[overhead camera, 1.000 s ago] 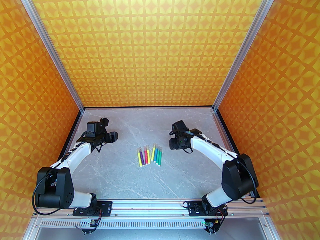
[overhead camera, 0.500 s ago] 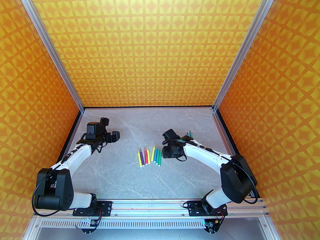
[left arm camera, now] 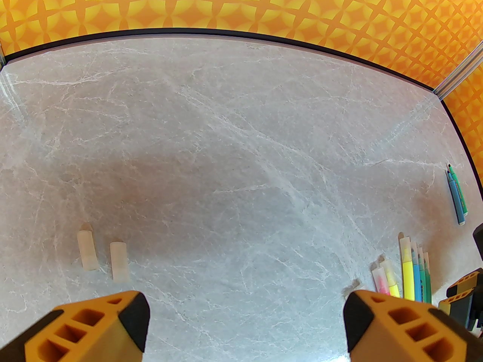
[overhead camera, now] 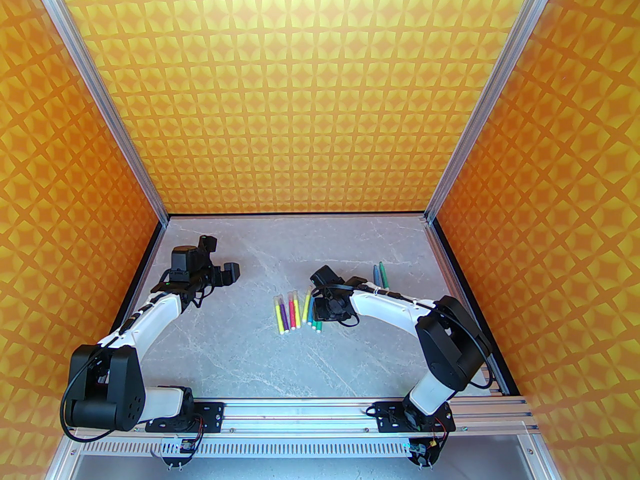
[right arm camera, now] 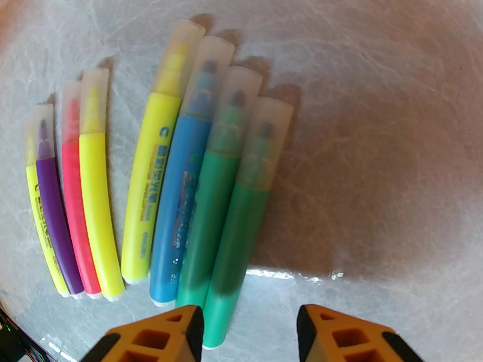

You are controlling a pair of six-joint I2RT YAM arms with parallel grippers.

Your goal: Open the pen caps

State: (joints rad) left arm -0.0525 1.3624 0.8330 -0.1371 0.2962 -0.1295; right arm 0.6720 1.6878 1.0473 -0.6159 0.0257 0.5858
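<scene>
Right gripper [overhead camera: 320, 304] swung toward 9 o'clock since earlier frame, now over right end of pen row. Left gripper [overhead camera: 226, 274] unmoved at 10 o'clock of table [overhead camera: 240, 363], jaws wide, empty. Two loose caps [left arm camera: 87, 250] at 8 o'clock in left wrist view. Eight capped pens [overhead camera: 297, 313] in row mid-table. Right jaws fairly wide, empty, above tail of rightmost green pen [right arm camera: 241, 217], cap [right arm camera: 266, 141] on. Two uncapped pens [overhead camera: 380, 274] at 2 o'clock of row. Step: reaching third pen. Next, likely: descend, pinch barrel, lift, present cap end to left.
</scene>
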